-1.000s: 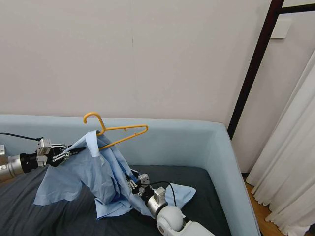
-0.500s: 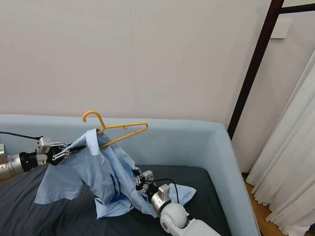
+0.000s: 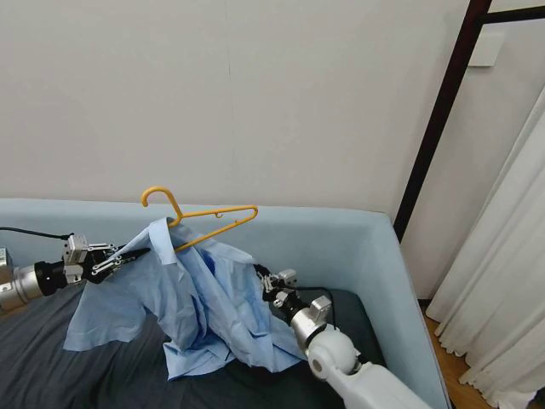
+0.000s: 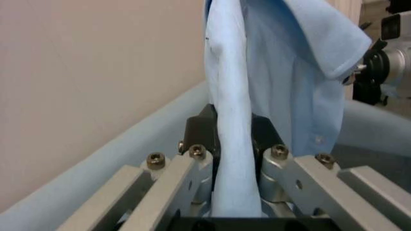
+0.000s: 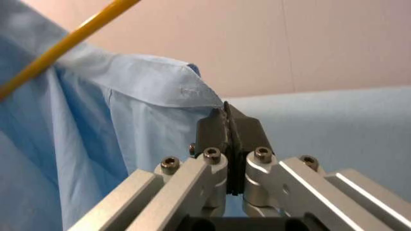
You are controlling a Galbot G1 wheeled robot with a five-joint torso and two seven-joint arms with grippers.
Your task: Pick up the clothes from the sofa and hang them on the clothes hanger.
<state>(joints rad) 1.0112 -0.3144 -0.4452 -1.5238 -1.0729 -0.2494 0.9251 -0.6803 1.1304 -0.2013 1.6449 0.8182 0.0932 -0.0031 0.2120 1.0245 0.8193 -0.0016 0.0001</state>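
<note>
A light blue shirt hangs spread between my two grippers above the sofa's dark seat. A yellow hanger sits in the shirt's collar, its hook up and one arm sticking out bare to the right. At the left, my left gripper is shut on the shirt near the collar; cloth fills its jaws. My right gripper is shut on the shirt's edge, level with the sofa back. The yellow hanger crosses above that grip.
The sofa's pale blue backrest and right armrest wall in the seat. A dark rack post rises at the right against the wall. White curtains hang beyond it over a wooden floor.
My right gripper has risen and swung right from low on the seat, pulling the shirt's edge up and spreading the cloth. The hanger has tipped slightly. The left gripper has stayed put.
</note>
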